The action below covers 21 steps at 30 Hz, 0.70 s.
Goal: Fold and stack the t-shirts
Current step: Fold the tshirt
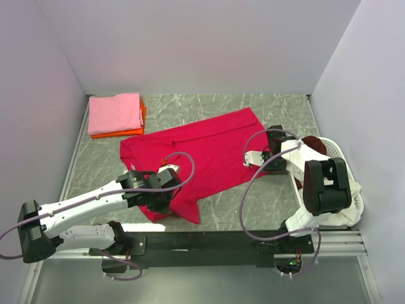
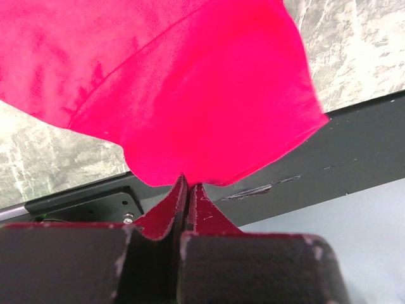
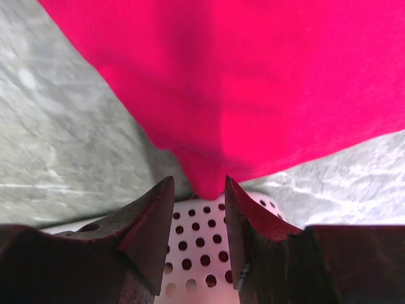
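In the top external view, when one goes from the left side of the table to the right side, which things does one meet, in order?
Folded pink t-shirt lying on the orange t-shirt → spread crimson t-shirt → white basket.

Tees in view: 5 total, i.e. 1 crimson tee [image 1: 209,149] spread out, 2 folded in one stack (1 pink tee [image 1: 115,113] over 1 orange tee [image 1: 120,133]), plus 2 bunched in the basket [image 1: 359,197] (1 maroon tee [image 1: 314,144], and what looks like 1 cream tee [image 1: 345,215], partly hidden, so approx.). Other items: 1 white perforated basket, 1 marble-look table [image 1: 266,111]. Robot hw: 2 arms (left arm [image 1: 82,206], right arm [image 1: 323,183]), 2 grippers (left gripper [image 2: 188,190], right gripper [image 3: 199,190]) w/ 2 fingers each, and 2 purple cable loops [image 1: 247,209], 1 per arm.
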Available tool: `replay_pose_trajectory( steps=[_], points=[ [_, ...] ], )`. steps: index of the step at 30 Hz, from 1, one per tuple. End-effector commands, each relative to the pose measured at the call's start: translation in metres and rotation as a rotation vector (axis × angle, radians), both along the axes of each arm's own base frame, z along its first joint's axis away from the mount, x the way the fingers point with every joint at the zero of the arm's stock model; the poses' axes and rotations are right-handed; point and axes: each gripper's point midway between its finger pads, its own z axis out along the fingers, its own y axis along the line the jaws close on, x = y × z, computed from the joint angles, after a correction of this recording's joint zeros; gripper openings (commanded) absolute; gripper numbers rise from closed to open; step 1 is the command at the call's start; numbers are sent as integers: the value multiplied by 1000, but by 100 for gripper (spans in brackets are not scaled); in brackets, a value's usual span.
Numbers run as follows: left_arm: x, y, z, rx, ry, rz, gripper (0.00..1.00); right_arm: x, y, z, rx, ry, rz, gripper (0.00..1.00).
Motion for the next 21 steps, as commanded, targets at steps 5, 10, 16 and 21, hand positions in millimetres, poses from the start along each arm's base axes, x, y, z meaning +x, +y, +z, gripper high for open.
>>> replay_pose_trajectory(
  steps=[5,10,16,21],
  points=[
    [6,-7,9,-47,-29,-23,0,1,-20,-17,-150,25,4,43],
    [10,-7,10,-66,-34,-12,0,1,-18,-30,-130,46,-8,39],
    [21,-7,21,-70,-70,4,0,8,-9,-25,-79,31,-26,15],
    [34,-7,32,-78,-112,24,0,26,1,3,-23,-42,-43,0]
  ],
)
